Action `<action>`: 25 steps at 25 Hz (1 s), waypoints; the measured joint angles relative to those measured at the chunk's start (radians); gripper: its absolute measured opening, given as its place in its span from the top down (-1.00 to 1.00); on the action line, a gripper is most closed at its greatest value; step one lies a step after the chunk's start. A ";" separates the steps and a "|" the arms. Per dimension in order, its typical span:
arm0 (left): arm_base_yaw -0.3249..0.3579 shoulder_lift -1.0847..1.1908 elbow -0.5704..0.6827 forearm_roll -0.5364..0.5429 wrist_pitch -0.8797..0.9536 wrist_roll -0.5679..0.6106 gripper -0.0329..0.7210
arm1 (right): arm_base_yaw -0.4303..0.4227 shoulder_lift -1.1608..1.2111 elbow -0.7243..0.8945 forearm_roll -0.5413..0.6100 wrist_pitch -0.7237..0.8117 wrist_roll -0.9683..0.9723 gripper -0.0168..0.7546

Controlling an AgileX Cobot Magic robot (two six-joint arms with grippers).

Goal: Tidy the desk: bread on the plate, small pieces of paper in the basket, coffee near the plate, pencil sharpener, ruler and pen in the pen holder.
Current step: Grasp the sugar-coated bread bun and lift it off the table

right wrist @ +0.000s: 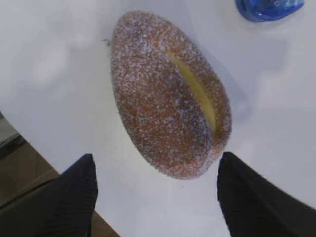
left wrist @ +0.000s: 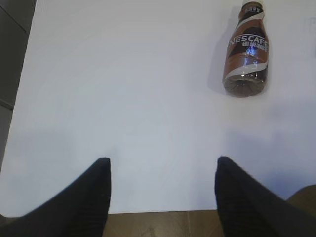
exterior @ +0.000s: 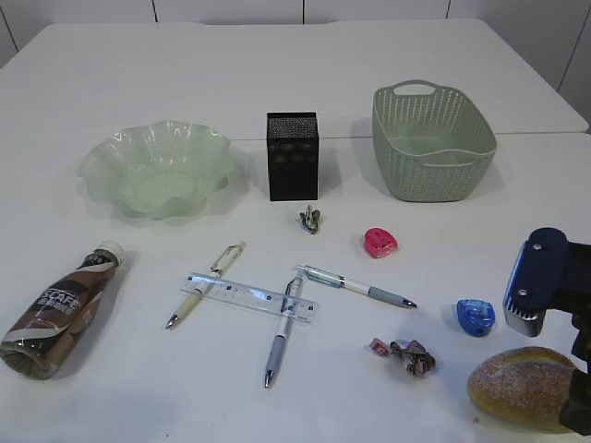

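I have the desk [exterior: 295, 74] laid out ahead of my right gripper [right wrist: 155, 170], and nothing on it is sorted yet. Farthest from that gripper, across on the left, the plate [exterior: 102, 171] sits bare, waiting for the bread. The basket [exterior: 434, 175] stands well beyond the gripper, holding nothing I can see, and the pen holder [exterior: 293, 157] stands between plate and basket.

The bread [right wrist: 170, 94] lies right in front of the right gripper, just short of its fingertips and roughly centred on the gap. I judge it my first pick, being the nearest thing. The jaws stand wide apart and hold nothing; the spread looks ample for the bun's width.

The coffee [left wrist: 247, 49] lies on its side ahead and to the right of my left gripper [left wrist: 163, 165], well apart from it. That gripper hovers partly open, empty, over the near edge.

The ruler [exterior: 249, 296] rests across two pens, so it likely has to come off first. A blue pencil sharpener [exterior: 476, 316] sits just beyond the bread; the pink paper wad [exterior: 406, 355] lies left of it.
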 joint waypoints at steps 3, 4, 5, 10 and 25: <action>0.000 0.000 0.000 0.000 0.000 0.000 -0.32 | 0.000 0.010 0.002 0.000 -0.019 -0.006 -0.57; 0.000 0.000 0.000 0.000 0.000 0.000 -0.32 | 0.000 0.016 0.002 -0.008 -0.037 -0.008 -0.57; 0.000 0.000 0.000 0.000 0.000 0.000 -0.32 | 0.000 0.016 0.002 -0.008 -0.037 -0.008 -0.57; 0.000 0.000 0.000 0.000 0.000 0.000 -0.32 | 0.000 0.019 0.002 -0.045 -0.082 -0.012 -0.57; 0.000 -0.002 0.000 -0.002 0.000 0.000 -0.32 | 0.000 0.075 0.006 -0.049 -0.114 -0.012 -0.57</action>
